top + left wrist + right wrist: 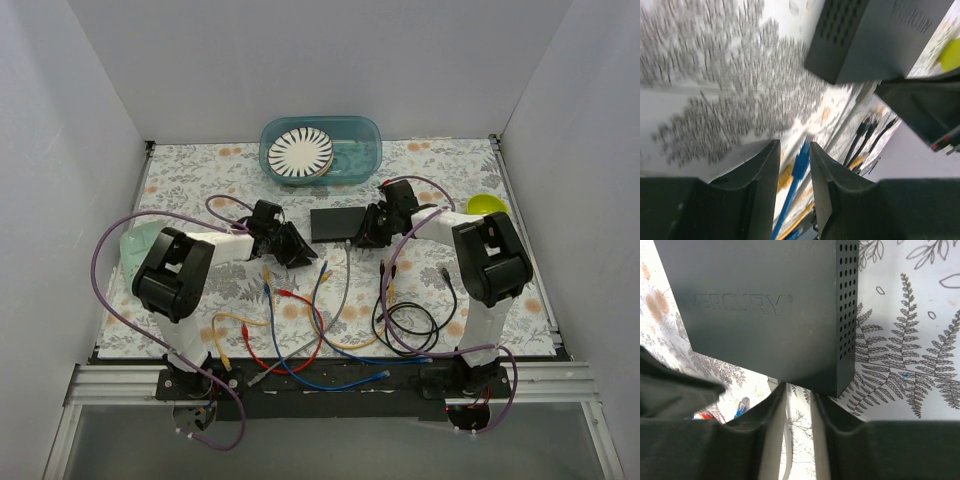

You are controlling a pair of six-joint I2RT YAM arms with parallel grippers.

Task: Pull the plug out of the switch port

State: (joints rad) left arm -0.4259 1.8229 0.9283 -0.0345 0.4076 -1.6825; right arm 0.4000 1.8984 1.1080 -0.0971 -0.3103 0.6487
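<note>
Cables [296,296] nearest | switch [335,222] beyond | teal tub [358,152] holds striped plate [300,152]

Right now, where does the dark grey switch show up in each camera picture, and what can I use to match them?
Top external: the switch lies mid-table, just below the teal tub in the picture.
Left wrist: upper right, one vented corner showing.
Right wrist: fills the upper centre, lettering on its top face, vent holes down its right side.
Shared landmark: the leaf-patterned tablecloth under it in all three.
</note>
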